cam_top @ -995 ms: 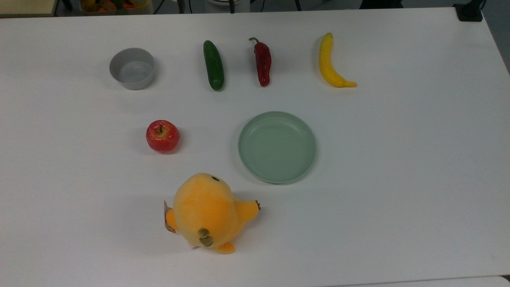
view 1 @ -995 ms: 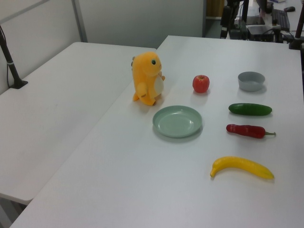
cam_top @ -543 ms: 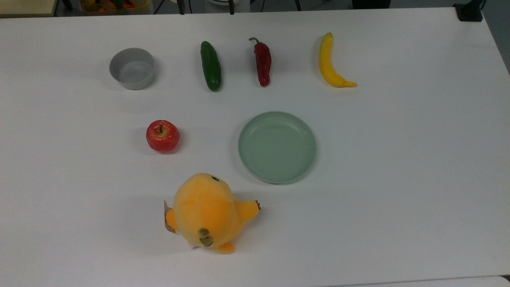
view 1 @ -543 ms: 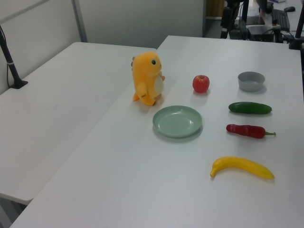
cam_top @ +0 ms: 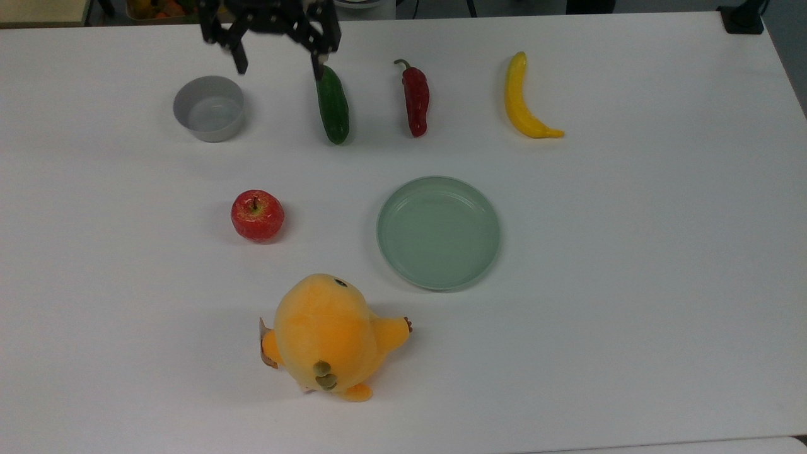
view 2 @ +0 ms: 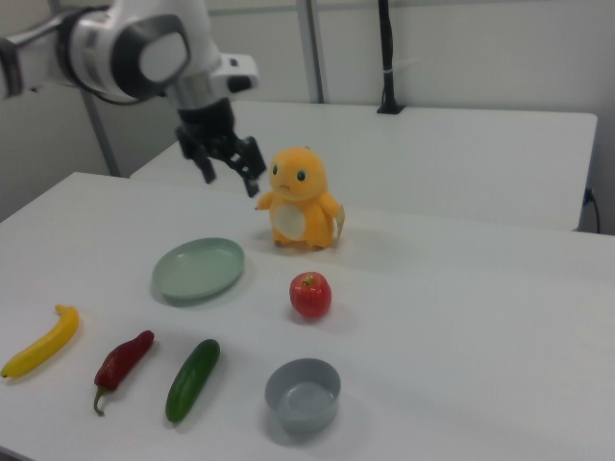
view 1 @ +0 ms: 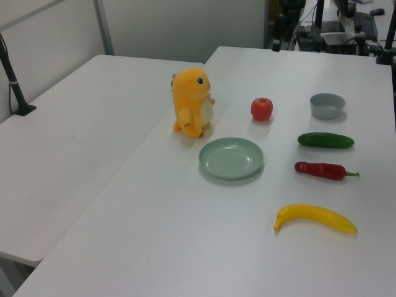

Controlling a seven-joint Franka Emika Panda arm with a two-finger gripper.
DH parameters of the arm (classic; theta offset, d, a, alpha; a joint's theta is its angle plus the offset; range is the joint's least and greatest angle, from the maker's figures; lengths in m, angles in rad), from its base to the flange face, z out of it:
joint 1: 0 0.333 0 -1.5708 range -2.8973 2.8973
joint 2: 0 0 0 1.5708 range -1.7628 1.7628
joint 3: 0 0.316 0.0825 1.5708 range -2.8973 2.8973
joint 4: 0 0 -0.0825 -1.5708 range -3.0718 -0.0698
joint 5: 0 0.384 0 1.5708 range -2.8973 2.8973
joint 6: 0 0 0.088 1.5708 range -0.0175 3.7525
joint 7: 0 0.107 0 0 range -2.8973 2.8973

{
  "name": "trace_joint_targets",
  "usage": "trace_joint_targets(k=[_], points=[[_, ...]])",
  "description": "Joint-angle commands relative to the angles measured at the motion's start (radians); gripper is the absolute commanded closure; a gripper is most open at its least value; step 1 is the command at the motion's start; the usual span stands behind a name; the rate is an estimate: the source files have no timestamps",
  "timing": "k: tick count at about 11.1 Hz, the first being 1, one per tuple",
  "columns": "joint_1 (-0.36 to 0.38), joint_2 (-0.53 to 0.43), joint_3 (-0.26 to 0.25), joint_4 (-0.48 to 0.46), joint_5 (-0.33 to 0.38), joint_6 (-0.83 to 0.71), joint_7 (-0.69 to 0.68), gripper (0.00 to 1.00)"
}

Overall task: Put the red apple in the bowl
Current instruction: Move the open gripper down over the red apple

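The round glossy red apple (cam_top: pixel 257 215) with its short brown stem sits upright on the white table (cam_top: pixel 630 252), untouched and alone. In the top view it lies below and a little to the right of the small round light-grey bowl (cam_top: pixel 209 108), well apart from it; the bowl stands empty. In the right view the apple (view 2: pixel 310 294) rests between the bowl (view 2: pixel 303 395) in front and the orange plush toy (view 2: pixel 299 199) behind.

To the top view's right of the apple lies the wide, shallow pale-green plate (cam_top: pixel 439 232), also empty. Above it, in a row beside the bowl, lie a dark green cucumber (cam_top: pixel 333 104), a long dark red chili pepper (cam_top: pixel 416 97) and a yellow banana (cam_top: pixel 522 99).

The black two-finger gripper (cam_top: pixel 279 62) hangs at the table's far edge in the top view, between bowl and cucumber, its fingers spread wide and holding nothing. In the right view the gripper (view 2: pixel 231 178) hovers high above the table, on a white arm (view 2: pixel 125 53).
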Motion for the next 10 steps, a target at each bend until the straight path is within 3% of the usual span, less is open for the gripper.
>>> trace_joint_targets(k=[1,10], points=[[-0.001,0.119,-0.008,0.044,-0.001,0.105,-0.011,0.0],[-0.05,0.305,-0.01,0.017,-0.049,0.3,-0.03,0.0]])
